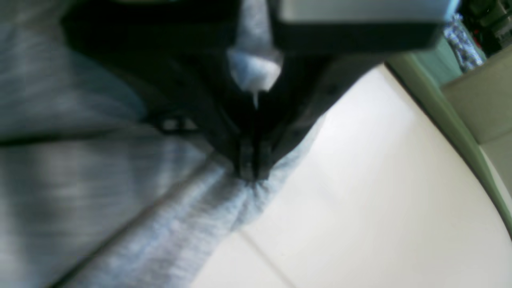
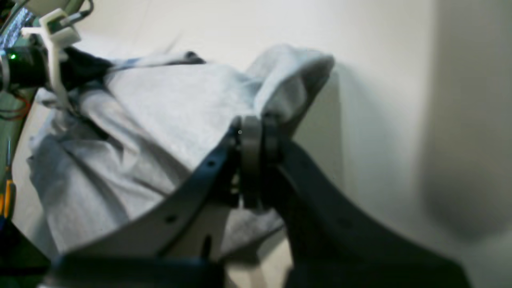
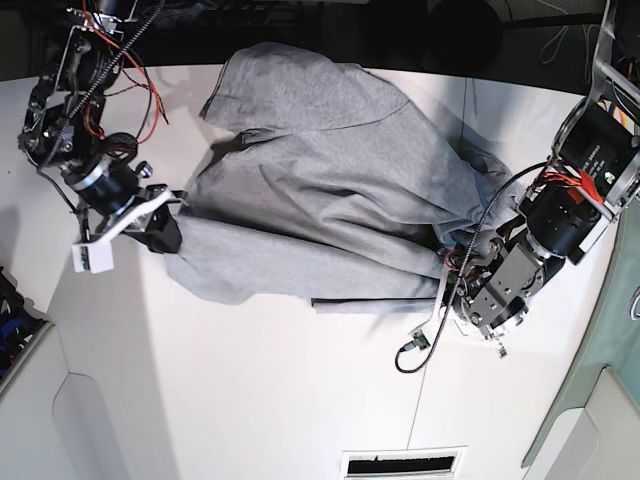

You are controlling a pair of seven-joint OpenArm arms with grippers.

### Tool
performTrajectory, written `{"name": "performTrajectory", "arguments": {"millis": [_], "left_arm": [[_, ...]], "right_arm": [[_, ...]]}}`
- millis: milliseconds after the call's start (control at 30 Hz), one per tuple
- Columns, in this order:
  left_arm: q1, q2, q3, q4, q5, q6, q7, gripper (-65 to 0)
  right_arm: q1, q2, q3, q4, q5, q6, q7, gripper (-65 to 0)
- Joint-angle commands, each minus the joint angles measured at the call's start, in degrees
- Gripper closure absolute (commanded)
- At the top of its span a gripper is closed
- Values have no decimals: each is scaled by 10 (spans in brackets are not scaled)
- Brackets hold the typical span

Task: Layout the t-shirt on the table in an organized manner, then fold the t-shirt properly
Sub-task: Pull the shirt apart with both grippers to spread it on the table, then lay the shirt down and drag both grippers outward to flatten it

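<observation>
Both end effectors pinch t-shirt; only base view shows spread

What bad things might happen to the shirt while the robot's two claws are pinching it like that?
1. The left gripper and right gripper each pinch only a small bunch of the t-shirt, so an edge might slip out when pulled.
2. The shirt is still crumpled and folded over itself, so it may spread out crooked.
3. Its top edge lies near the table edge and might slide off.
</observation>
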Motion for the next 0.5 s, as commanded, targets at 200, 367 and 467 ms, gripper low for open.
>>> {"name": "performTrajectory", "arguments": {"millis": [200,367,467], "left_arm": [[-23,0,-3,4,-61,-47,18,0],[-24,14,-3,11,-89,-57,31,-23],[-24,11,-4,42,-91,-56,43,-79]], "right_arm": [[-95,12,36,27,55,2,13,0],[-111,12,36,26,55,2,19,-263],[-104,12,36,28,73,2,32,-290]]}}
